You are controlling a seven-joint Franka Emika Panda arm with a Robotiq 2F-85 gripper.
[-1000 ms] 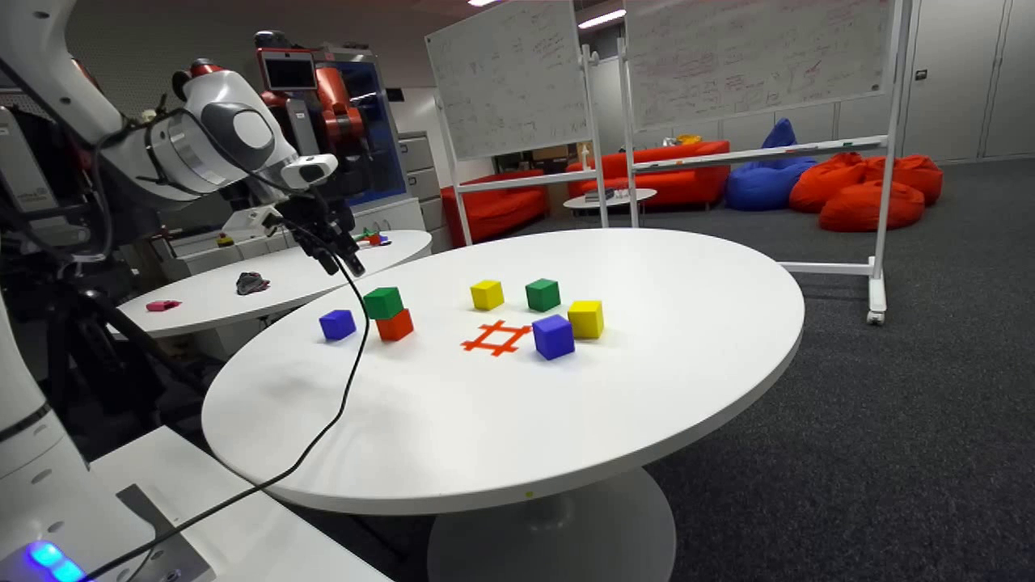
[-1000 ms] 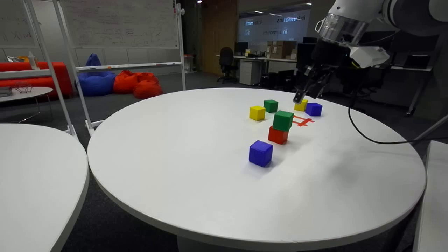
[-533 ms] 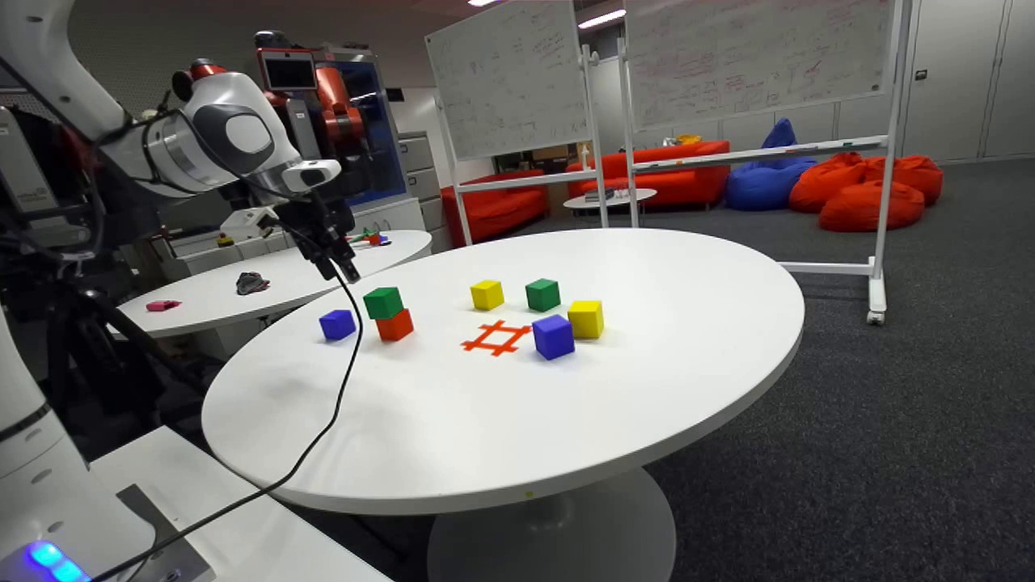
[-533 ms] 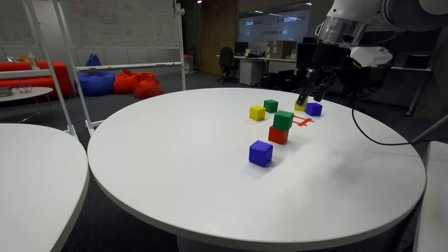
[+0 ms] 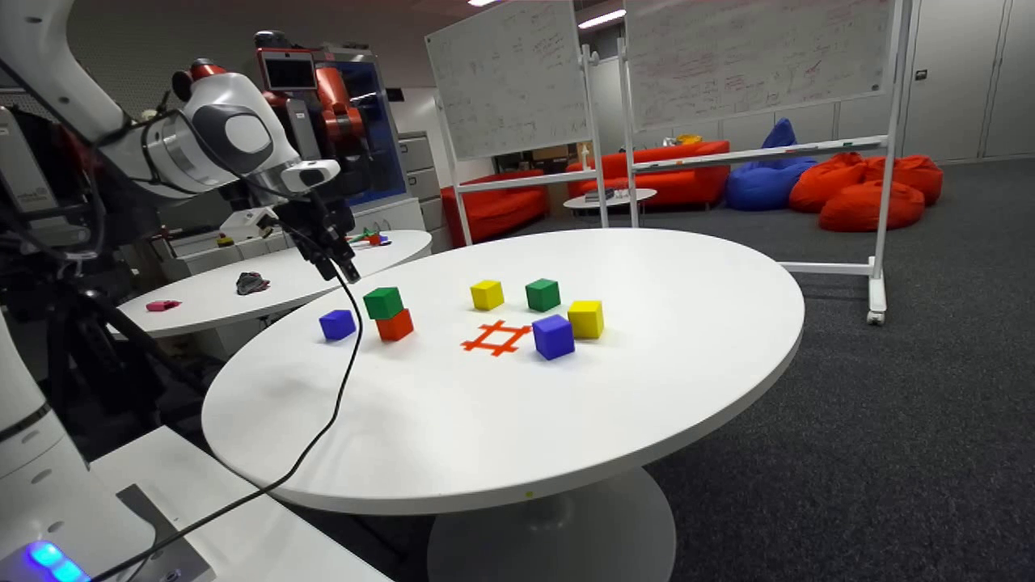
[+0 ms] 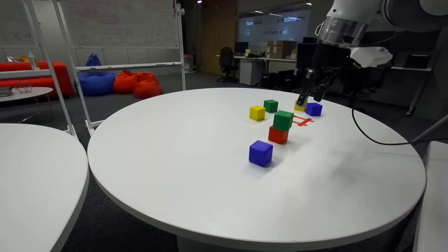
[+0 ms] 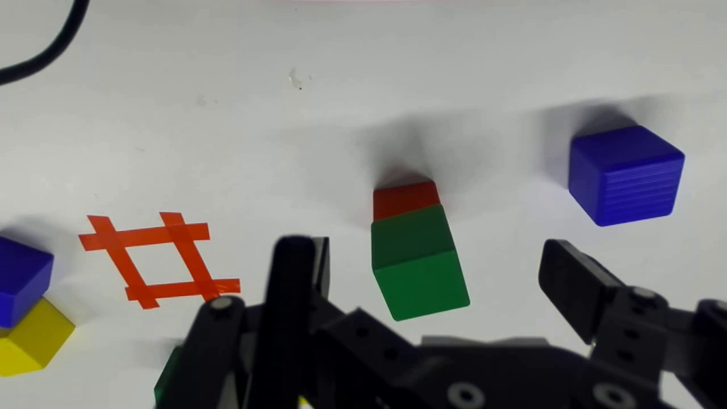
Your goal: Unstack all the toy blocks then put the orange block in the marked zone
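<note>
The fingers (image 7: 575, 291) stood apart, higher than the orange cube (image 7: 406, 200); in wrist view, the green cube (image 7: 421, 272) atop it lay between them.

Orange block (image 6: 278, 135) beneath green block (image 6: 283, 121)

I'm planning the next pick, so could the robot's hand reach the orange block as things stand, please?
Probably not directly: a green block sits on top of the orange block, likely blocking the open hand from above.

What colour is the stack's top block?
Green: the top block shows best in the wrist view.
</note>
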